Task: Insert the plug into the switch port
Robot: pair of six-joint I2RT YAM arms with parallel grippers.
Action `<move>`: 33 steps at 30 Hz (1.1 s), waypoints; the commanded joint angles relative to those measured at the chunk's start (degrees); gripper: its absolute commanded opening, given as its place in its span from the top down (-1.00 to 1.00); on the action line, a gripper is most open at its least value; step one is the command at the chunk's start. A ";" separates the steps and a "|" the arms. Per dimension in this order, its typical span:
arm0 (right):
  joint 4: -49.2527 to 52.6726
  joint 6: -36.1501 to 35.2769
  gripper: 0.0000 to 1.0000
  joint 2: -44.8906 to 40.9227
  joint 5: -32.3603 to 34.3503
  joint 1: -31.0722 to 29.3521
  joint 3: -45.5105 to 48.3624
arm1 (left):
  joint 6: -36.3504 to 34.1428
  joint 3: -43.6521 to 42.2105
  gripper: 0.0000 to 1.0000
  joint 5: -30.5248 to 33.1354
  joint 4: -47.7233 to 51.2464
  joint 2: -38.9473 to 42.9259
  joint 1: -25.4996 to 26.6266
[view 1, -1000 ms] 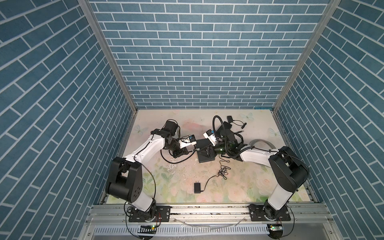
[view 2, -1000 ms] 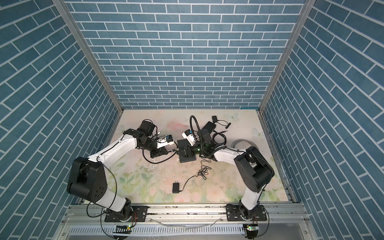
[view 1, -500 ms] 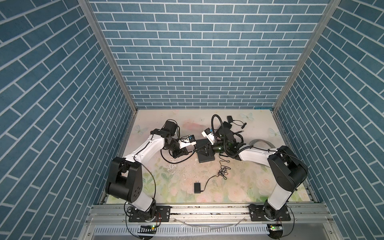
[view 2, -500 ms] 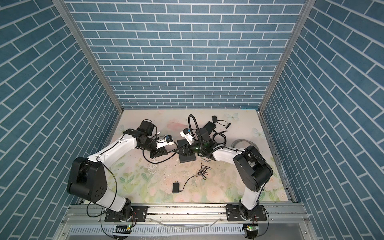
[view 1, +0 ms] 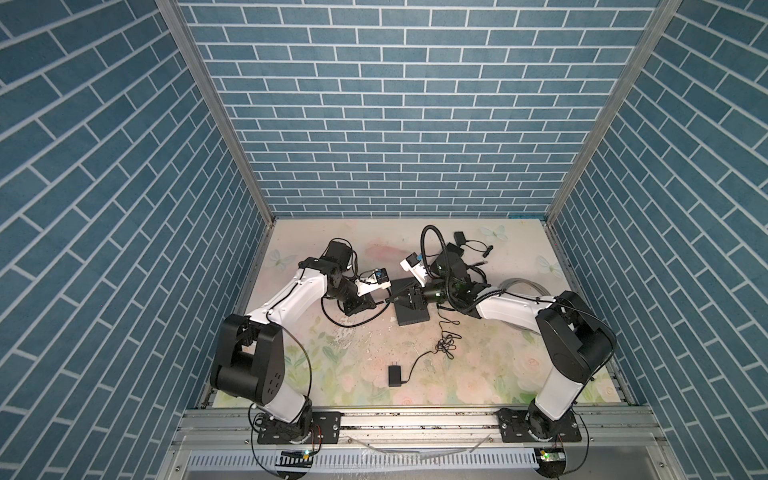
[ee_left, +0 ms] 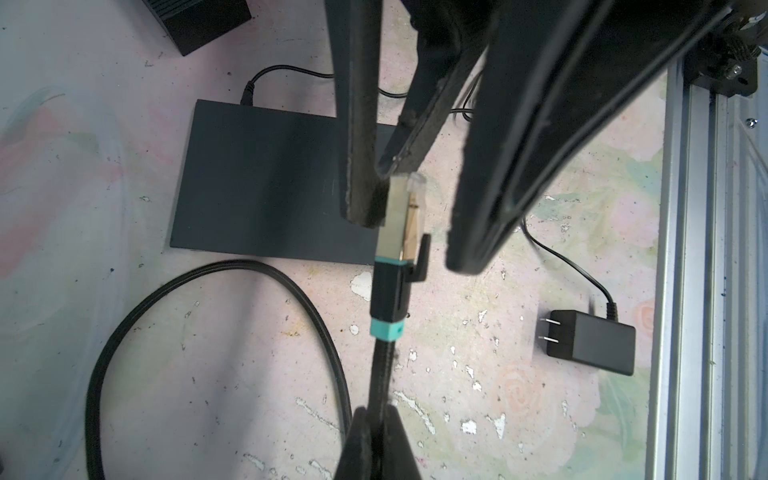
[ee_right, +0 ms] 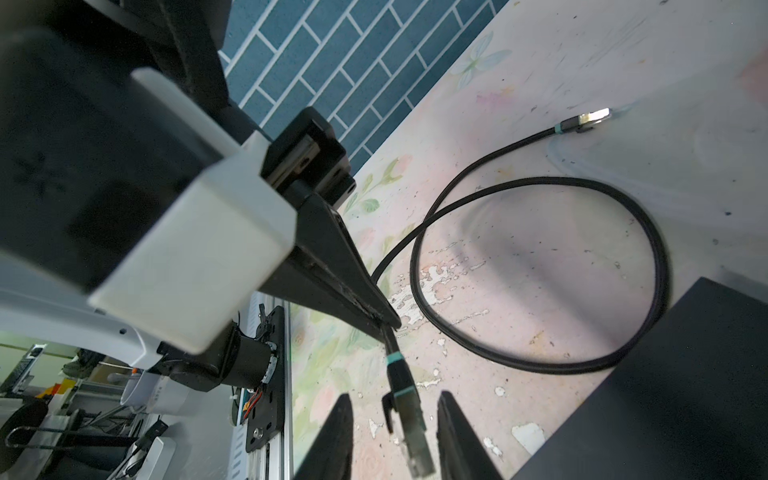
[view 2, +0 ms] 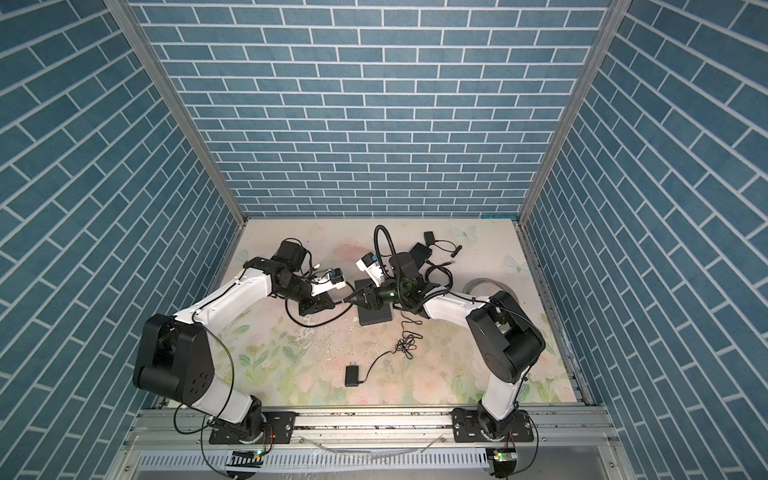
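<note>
The bench (view 1: pixel 478 374) has pale flowers and butterflies on it, and its paint is chipped in the middle. A flat black switch (view 1: pixel 413 319) lies near the middle. Just beside it, a thick black cable (ee_left: pixel 94 395) lies in a loop. A black charger (view 1: pixel 393 375) lies nearer the front, with its thin wire (view 1: pixel 446 344) in a little tangle. Small black boxes (view 1: pixel 459 237) sit at the back. A grey cable (view 1: pixel 521 282) lies on the right.

Switch (ee_left: pixel 257 183) partly behind blurred right tool (ee_left: pixel 415 237)
</note>
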State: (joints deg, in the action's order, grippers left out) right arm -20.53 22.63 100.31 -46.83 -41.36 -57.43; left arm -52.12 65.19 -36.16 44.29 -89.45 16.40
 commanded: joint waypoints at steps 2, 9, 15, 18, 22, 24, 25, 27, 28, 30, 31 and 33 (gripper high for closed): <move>-0.33 -1.28 0.25 0.05 -1.43 -0.47 -1.16 | -0.32 -0.41 1.00 -1.46 0.97 1.39 -0.38; 0.30 -2.26 0.28 0.76 -1.86 -0.97 -2.08 | -0.09 -0.17 1.00 -1.98 1.15 1.49 -0.35; 0.75 -3.03 0.48 0.85 -2.08 -1.18 -2.22 | -0.19 -0.15 1.00 -1.98 1.33 1.49 -0.35; 0.59 -2.97 0.63 0.89 -2.21 -1.17 -2.33 | -0.14 -0.22 1.00 -2.15 1.41 1.47 -0.37; 0.71 -2.38 0.83 1.11 -2.74 -1.17 -2.68 | 0.19 -0.15 1.00 -1.93 1.19 1.61 -0.34; 0.32 -1.93 0.85 1.12 -3.07 -1.16 -2.51 | 1.99 -0.61 0.84 -0.42 -1.00 1.95 -0.32; -0.15 -1.34 0.85 1.07 -3.02 -1.17 -2.20 | 2.21 -0.84 0.78 -0.29 -1.56 2.34 -0.40; -0.82 -0.39 0.86 0.76 -2.25 -1.18 -1.41 | 2.72 -1.27 0.54 0.11 -3.03 3.14 -0.50; -0.84 0.20 0.86 0.63 -1.77 -1.18 -1.07 | 3.41 -1.75 0.43 0.56 -4.46 3.75 -0.69; -1.23 1.75 0.87 0.41 -0.25 -1.08 -0.51 | 3.63 -2.40 0.14 0.83 -6.73 5.12 -1.26; -1.78 2.93 0.88 0.41 0.42 -1.01 -0.28 | 4.71 -2.67 -0.92 1.45 -8.67 5.86 -1.69; -2.36 5.30 0.89 0.63 1.88 -1.00 -0.05 | 6.28 -2.68 -0.99 1.36 -11.77 7.14 -3.04</move>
State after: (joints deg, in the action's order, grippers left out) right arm -20.43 24.21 100.40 -46.85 -42.24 -57.47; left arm -48.40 63.18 -35.29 38.20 -84.55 15.14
